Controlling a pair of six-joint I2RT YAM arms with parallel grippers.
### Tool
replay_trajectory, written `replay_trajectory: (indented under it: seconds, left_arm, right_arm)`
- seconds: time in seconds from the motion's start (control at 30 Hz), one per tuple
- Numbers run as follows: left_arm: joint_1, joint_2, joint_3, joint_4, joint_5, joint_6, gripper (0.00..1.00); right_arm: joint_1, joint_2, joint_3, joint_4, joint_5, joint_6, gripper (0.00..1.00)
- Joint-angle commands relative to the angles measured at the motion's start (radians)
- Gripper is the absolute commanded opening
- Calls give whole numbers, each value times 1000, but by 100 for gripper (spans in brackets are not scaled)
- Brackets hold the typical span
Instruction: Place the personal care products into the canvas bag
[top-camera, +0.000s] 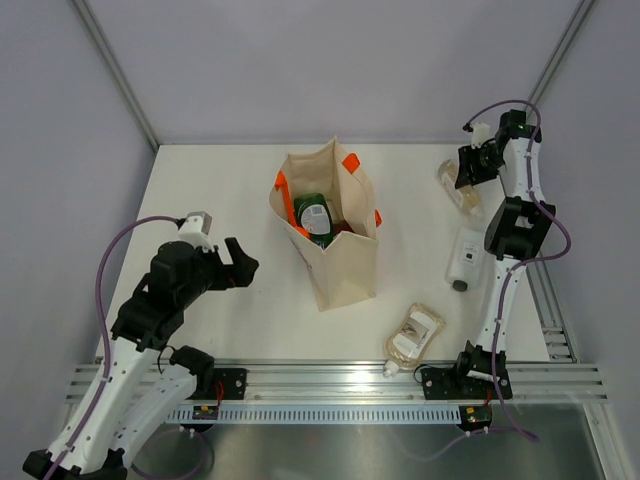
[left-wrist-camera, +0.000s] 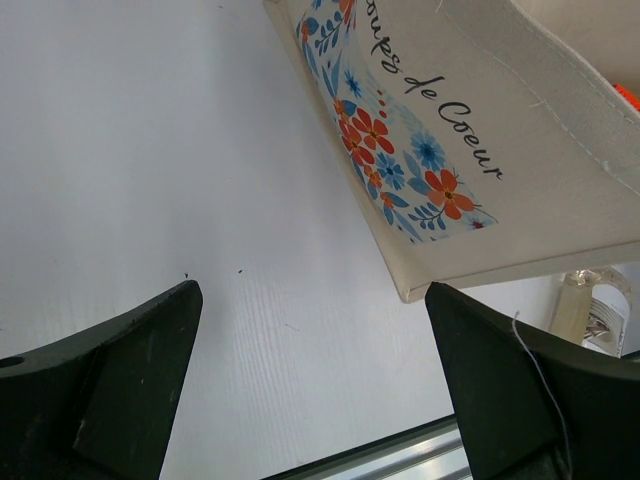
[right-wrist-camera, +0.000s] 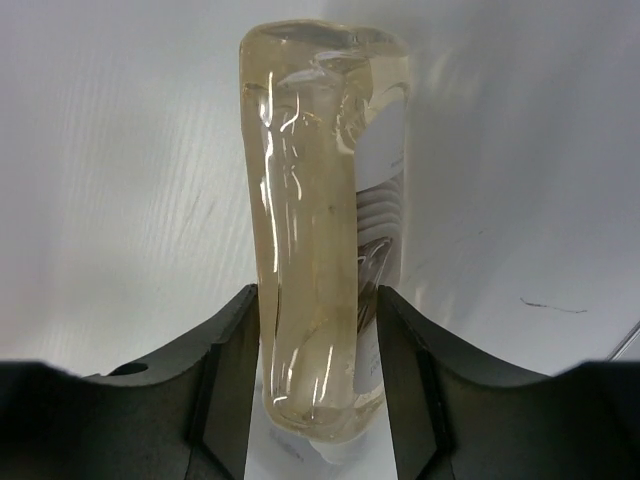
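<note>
Nearest the arm bases, the near refill pouch (top-camera: 414, 334) lies flat on the worktop (top-camera: 215, 185) just beyond the rail, untouched. A little farther in on the other side, the left hand (top-camera: 238, 262) hangs high with its fingers spread wide and nothing between them; its own camera shows only bare worktop in the gap of the left hand (left-wrist-camera: 312, 292), with a lower corner of the canvas bag (left-wrist-camera: 480, 150) just ahead. The canvas bag (top-camera: 330, 225) stands upright mid-worktop, mouth open, with a green bottle (top-camera: 314, 216) showing inside; what else is in it cannot be made out. To its right, well apart, the white bottle (top-camera: 466, 255) lies on its side, black cap toward the rail. Farthest out, the right hand (top-camera: 470, 168) is down over the far refill pouch (top-camera: 455, 187), and the wrist view shows the right hand (right-wrist-camera: 318, 300) closed narrow on the far refill pouch (right-wrist-camera: 320, 240), a finger pressed against each long side. Whether the pouch is off the surface cannot be told. The step in hand looks like picking up this pouch. Next it would need lifting clear, carrying left above the bag's rim and releasing over the mouth; a soft, slippery pouch may sag or slide, so the carry should be steady.
</note>
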Motion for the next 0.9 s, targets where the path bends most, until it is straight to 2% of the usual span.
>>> replay_trajectory:
  seconds: [0.0,0.2,0.23,0.33,0.37,0.5,0.6,0.7,0.8,0.83,0.87]
  left_arm:
    - [3,-27,2,35,20,-16,99]
    - [3,-41,-2,21,13,-23,99]
    - [3,-39,-4,19,14,-25,99]
    - [3,-33,2,22,16,-26,99]
    - [3,-32,4,22,16,-26,99]
    - [3,-29,7,22,17,-29,99]
    - [3,-29,7,22,22,-35,99]
    - [3,-32,10,18,22,-35,99]
    - [3,-32,18,13,20,-34,99]
    - [3,-33,21,10,20,-32,99]
    - [3,-33,24,9,20,-32,99]
  right_arm:
    - [35,81,-30,-87,27,103,46]
    - [51,86,-37,-46,91,134,53]
    - [55,87,-33,-37,103,148,58]
    - [70,100,-16,-34,157,183,61]
    - [73,98,-20,-28,178,188,66]
    - [82,101,-22,-11,238,255,70]
    - [91,118,-10,-14,267,280,67]
    - [91,126,-5,-17,272,304,58]
    - [76,127,0,-21,220,343,52]
    - [67,130,18,-37,190,353,47]
    - [59,127,24,-35,129,382,45]
